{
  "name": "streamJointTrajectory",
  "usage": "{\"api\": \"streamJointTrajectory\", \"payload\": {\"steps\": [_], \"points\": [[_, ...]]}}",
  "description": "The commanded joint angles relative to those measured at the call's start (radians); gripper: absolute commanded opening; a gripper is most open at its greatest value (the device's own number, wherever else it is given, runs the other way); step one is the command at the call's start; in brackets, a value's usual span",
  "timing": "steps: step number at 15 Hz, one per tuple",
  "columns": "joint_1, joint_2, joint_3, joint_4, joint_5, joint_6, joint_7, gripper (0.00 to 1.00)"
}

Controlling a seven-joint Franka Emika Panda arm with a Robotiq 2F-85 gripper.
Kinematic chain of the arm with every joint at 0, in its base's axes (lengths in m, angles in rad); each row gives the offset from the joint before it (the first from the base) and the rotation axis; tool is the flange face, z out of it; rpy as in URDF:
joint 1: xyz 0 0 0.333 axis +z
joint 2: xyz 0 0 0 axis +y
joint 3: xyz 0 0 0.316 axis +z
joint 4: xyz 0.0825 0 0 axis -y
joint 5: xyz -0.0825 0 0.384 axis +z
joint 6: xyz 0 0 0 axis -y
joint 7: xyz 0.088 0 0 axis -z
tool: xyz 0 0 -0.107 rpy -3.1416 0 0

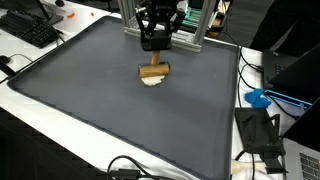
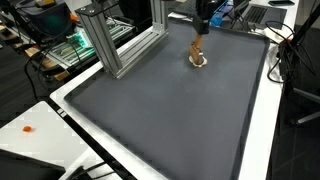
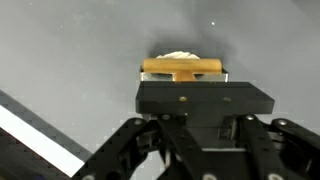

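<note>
- In an exterior view, the gripper [image 1: 153, 47] hangs over the far middle of the grey mat [image 1: 90, 100]. Its fingers are drawn in tight on the upright stem of a wooden tool [image 1: 153, 70]. The tool's wooden roller meets a pale piece of dough directly below. A keyboard [image 1: 28, 30] lies off the mat's corner, well apart.
- In an exterior view, the gripper [image 2: 199, 28] comes in from the top edge. The wooden tool [image 2: 198, 55] stands nearly upright beneath it, with its roller on the pale dough (close to the far edge). An aluminium frame [image 2: 125, 45] stands on the mat's edge, apart from the tool.
- In the wrist view, the wooden tool [image 3: 183, 67] shows its crossbar lying level just past the gripper [image 3: 188, 84]. A short stem runs back between the clamped jaws. The pale dough peeks out behind the bar, against the grey mat.
</note>
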Motion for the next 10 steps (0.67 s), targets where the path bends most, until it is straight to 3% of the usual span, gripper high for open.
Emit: {"api": "streamJointTrajectory", "payload": {"steps": [1,10], "points": [[-0.013,-0.034,0.017,-0.071,-0.021,0.08,-0.007,0.22],[-0.008,-0.033,0.014,-0.138,-0.018,0.217,0.072,0.22]]}}
